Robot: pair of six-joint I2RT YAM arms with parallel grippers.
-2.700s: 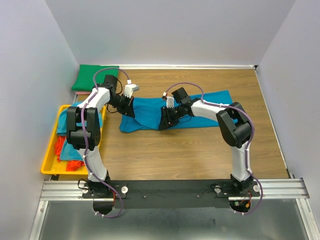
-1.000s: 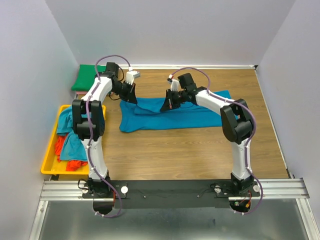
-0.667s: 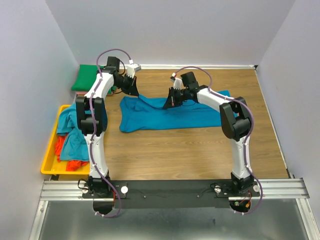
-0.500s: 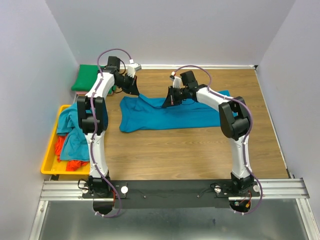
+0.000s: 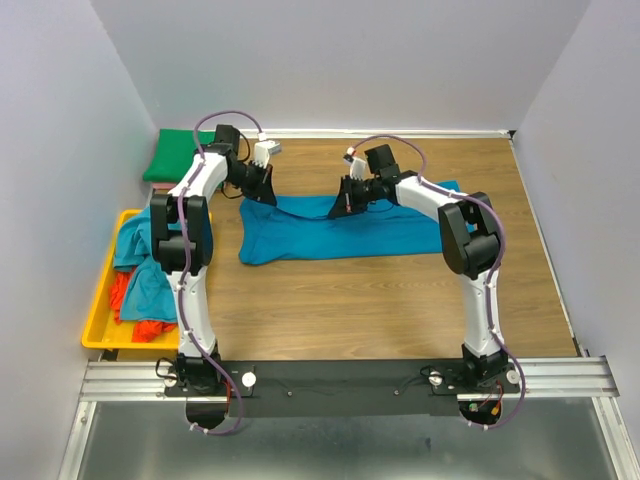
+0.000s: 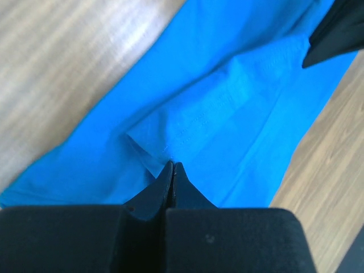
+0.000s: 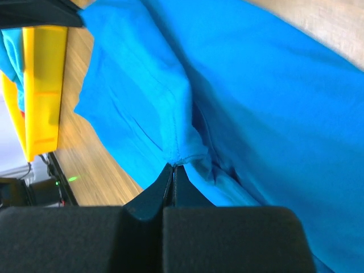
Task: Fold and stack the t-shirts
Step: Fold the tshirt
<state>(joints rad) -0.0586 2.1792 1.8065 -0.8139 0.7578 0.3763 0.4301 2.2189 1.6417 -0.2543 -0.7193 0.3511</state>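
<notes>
A blue t-shirt [image 5: 350, 228] lies spread across the middle of the wooden table. My left gripper [image 5: 262, 190] is shut on its far left edge, pinching a fold of blue cloth [image 6: 170, 156]. My right gripper [image 5: 345, 200] is shut on cloth inside the shirt's far edge near the middle, pinching a stitched hem [image 7: 182, 153]. A folded green t-shirt [image 5: 185, 155] lies at the far left corner. Both held parts sit low, near the table.
A yellow tray [image 5: 98, 300] at the left holds a heap of blue and red-orange shirts [image 5: 140, 285]. Walls close the table at the back and on both sides. Bare wood [image 5: 350, 310] lies between the shirt and the arm bases.
Both grippers carried the held cloth toward the far side. In the last half second the left gripper dropped back down and slightly nearer with the cloth.
</notes>
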